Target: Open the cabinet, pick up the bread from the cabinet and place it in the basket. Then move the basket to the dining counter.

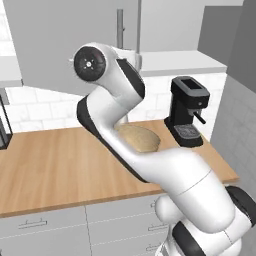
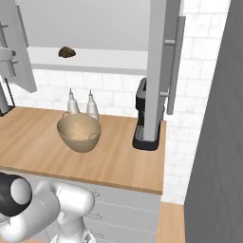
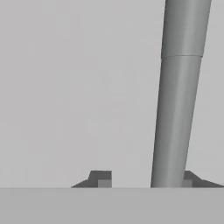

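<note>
Two dark fingertips [image 3: 100, 178] of the gripper [image 3: 144, 180] straddle the grey bar handle [image 3: 177, 100] off-centre, not visibly clamped — a pull could slip off the light-grey cabinet door [image 3: 74, 87].

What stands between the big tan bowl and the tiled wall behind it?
Two white bottles stand side by side on the wooden counter, just behind the tan bowl and in front of the tiled wall. The right base view shows this.

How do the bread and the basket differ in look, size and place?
The bread is dark brown and lumpy; the basket is tan and smooth-sided. The bread is far smaller than the wide, bowl-shaped basket. The bread lies up on the white shelf of the open cabinet; the basket stands below on the wooden counter, before two white bottles. Both are roundish, and the gripper touches neither.
</note>
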### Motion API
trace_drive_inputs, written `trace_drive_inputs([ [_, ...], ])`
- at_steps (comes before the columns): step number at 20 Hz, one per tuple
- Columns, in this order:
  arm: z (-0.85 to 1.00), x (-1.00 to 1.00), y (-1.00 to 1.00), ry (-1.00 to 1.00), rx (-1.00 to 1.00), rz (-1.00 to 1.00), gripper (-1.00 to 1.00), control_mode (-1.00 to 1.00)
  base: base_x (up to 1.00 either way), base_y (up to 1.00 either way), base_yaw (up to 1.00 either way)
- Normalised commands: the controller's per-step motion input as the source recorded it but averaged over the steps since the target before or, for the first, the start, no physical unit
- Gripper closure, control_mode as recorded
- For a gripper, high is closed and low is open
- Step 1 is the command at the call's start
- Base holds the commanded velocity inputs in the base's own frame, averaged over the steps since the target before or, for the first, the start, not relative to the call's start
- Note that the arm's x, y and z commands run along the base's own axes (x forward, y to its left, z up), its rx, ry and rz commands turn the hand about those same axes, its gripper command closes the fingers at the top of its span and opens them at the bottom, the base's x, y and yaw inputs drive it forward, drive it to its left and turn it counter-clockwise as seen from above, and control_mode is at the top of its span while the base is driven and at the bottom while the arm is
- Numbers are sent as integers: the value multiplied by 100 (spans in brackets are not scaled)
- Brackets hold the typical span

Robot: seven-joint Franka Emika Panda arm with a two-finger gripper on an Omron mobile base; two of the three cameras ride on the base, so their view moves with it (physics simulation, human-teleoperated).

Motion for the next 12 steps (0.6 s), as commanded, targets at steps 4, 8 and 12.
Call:
trace_drive_inputs([
  [4, 7, -66, 100, 0, -9, 0, 100, -100, 0, 0, 0],
  [8, 1, -26, 98, 0, -8, -1, 100, -100, 0, 0, 0],
  [12, 0, -1, 77, 0, -4, -4, -100, -100, 0, 0, 0],
])
